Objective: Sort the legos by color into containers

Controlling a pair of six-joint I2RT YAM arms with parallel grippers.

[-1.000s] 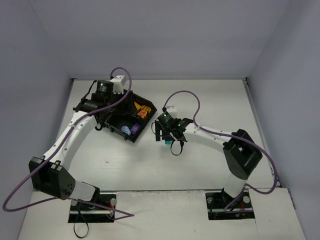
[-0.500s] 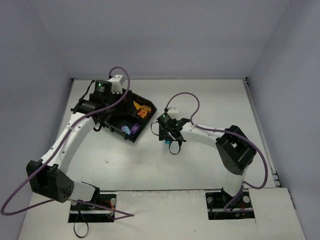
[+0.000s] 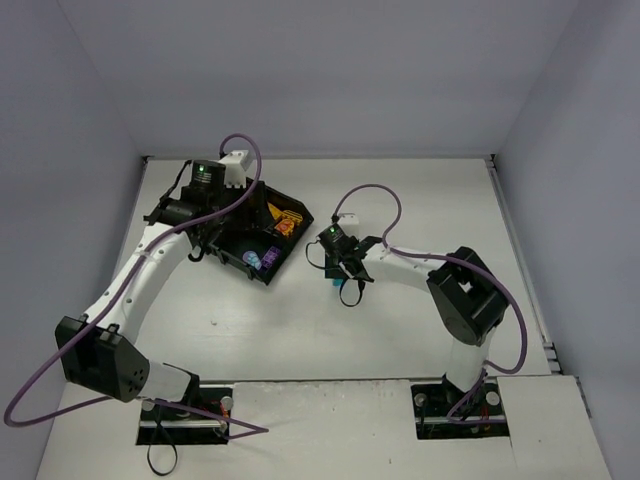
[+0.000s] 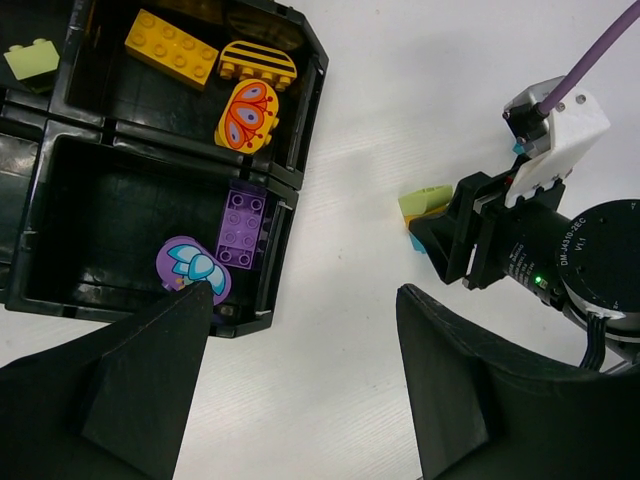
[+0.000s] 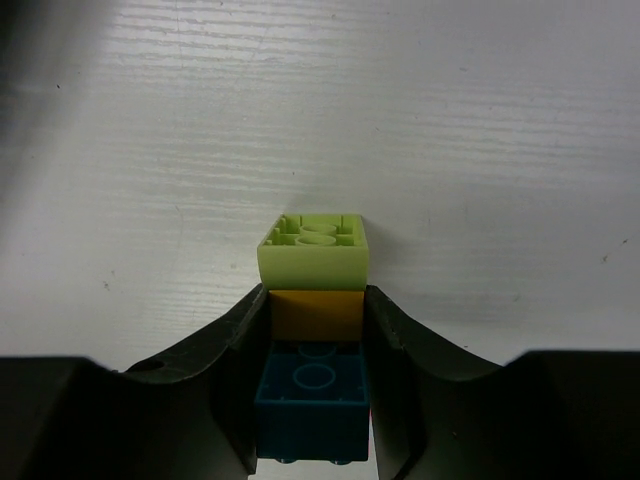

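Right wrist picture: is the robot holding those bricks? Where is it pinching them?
Yes. The right end effector pinches the brick stack by the sides of its teal and orange bricks; the green brick sticks out in front.

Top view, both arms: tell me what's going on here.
The right gripper is closed on a row of three bricks, lime green, orange-yellow and teal-blue, low over the table. Whether they are joined is unclear. The left gripper hangs open by the black tray, holding nothing. The tray holds orange-yellow pieces in one compartment, purple pieces in another and a lime brick in a third.
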